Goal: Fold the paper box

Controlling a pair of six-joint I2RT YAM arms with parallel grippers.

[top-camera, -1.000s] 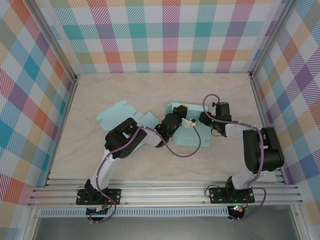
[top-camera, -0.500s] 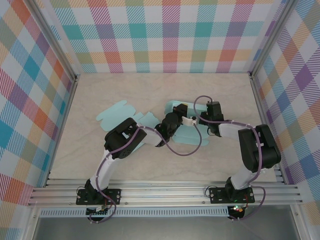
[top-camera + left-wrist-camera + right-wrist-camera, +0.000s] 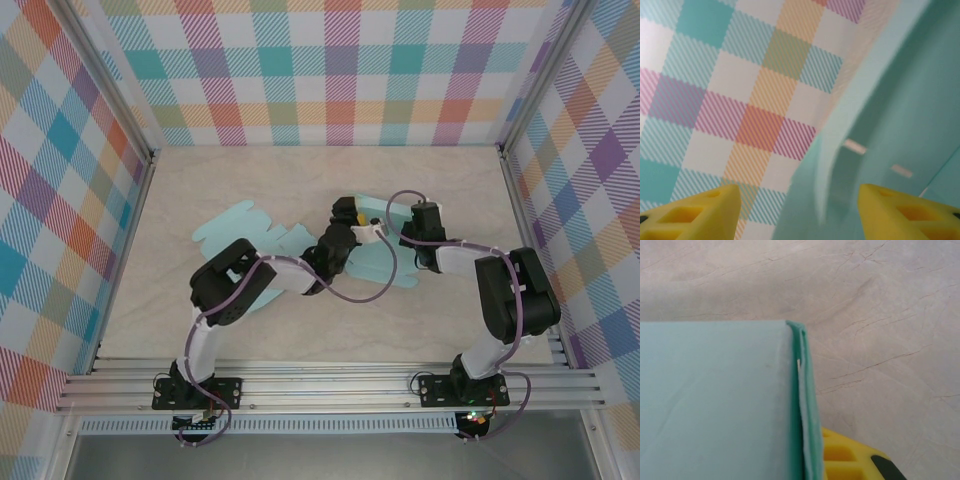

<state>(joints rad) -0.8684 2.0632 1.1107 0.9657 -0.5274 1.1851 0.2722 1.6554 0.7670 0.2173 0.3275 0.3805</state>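
The teal paper box (image 3: 385,268) lies partly flat at mid-table, a separate flat teal piece to its left. My left gripper (image 3: 349,212) hovers over the box's far left corner. In the left wrist view this gripper (image 3: 800,212) is open, and a raised teal flap (image 3: 840,165) stands loose between the yellow fingertips (image 3: 695,212). My right gripper (image 3: 406,238) is at the box's right edge. In the right wrist view a doubled teal edge (image 3: 807,405) is pinched against one yellow finger (image 3: 847,460). The other finger is hidden behind the sheet.
Plaid walls (image 3: 340,70) enclose the beige marbled table (image 3: 250,180) on three sides. Aluminium rails (image 3: 330,385) run along the near edge by the arm bases. Purple cables (image 3: 350,295) loop over the box.
My left gripper has opened, let go of the flap and shifted toward the back. My right gripper has shut on the box's right edge.
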